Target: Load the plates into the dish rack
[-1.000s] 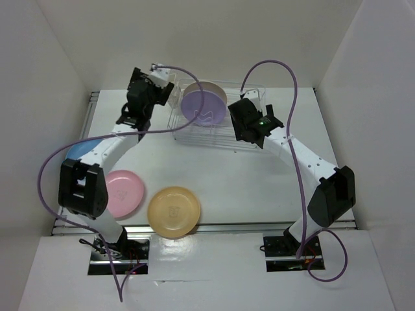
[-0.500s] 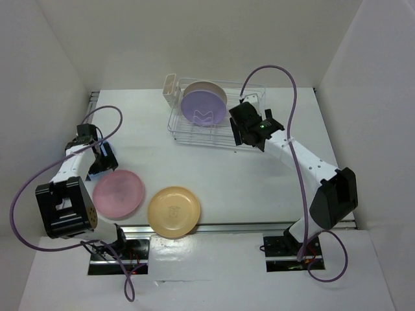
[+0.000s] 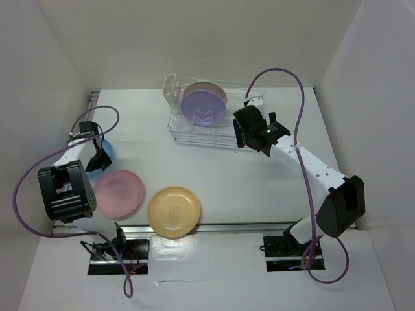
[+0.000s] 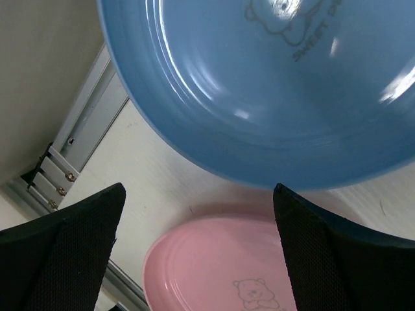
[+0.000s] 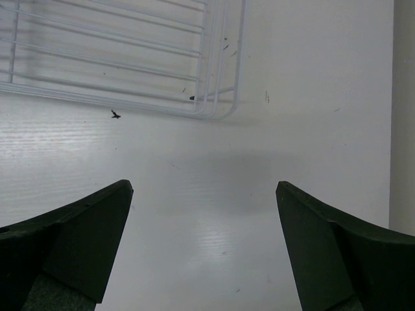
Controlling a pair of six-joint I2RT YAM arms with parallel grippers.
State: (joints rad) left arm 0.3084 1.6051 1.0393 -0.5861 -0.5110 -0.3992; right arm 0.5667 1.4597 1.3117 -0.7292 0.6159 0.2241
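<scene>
Spread wide and empty, the left hand hovers at the rim of the round light-blue plastic plate, beside the round pink plastic plate. The right hand, also open and empty, hangs near the white wire dish rack.

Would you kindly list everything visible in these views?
table: one, white, under everything
dish rack: one, white wire, far centre of table
cutlery holder: one, white, rack's far-left corner
purple plate: one, purple, upright in rack
cream plate: one, cream, upright behind purple
blue plate: one, light blue, left side of table
pink plate: one, pink, flat, near left
yellow-orange plate: one, yellow-orange, flat, right of pink
cables: two, purple, one per arm
left gripper: one, black, open, at blue plate's edge
right gripper: one, black, open, empty, by rack's right end
</scene>
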